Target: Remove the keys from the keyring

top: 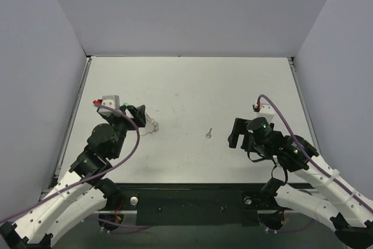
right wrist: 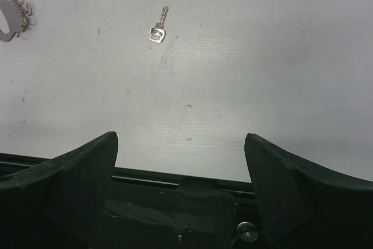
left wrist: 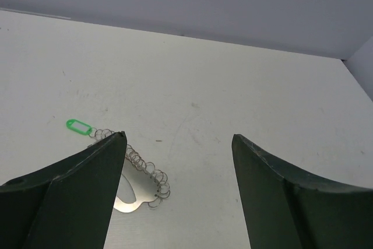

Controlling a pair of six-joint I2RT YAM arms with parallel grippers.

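One tiny silver key [top: 208, 133] lies loose on the white table between the arms; it also shows in the right wrist view [right wrist: 158, 27]. The keyring's silvery linked chain [left wrist: 143, 170] lies curled on the table, with a small green tag [left wrist: 78, 126] at one end and a flat silver plate [left wrist: 129, 201] at the other. The round ring itself is not clear. The chain shows just right of my left gripper [top: 139, 116] in the top view [top: 152, 125]. My left gripper [left wrist: 178, 137] is open and empty, its left finger covering part of the chain. My right gripper [top: 233, 134] is open and empty, right of the key.
The white table [top: 192, 86] is walled in by grey panels at the back and sides. A dark base bar [top: 192, 202] runs along the near edge and shows between the right fingers [right wrist: 87, 173]. The chain's end shows at the top left of the right wrist view [right wrist: 9, 18].
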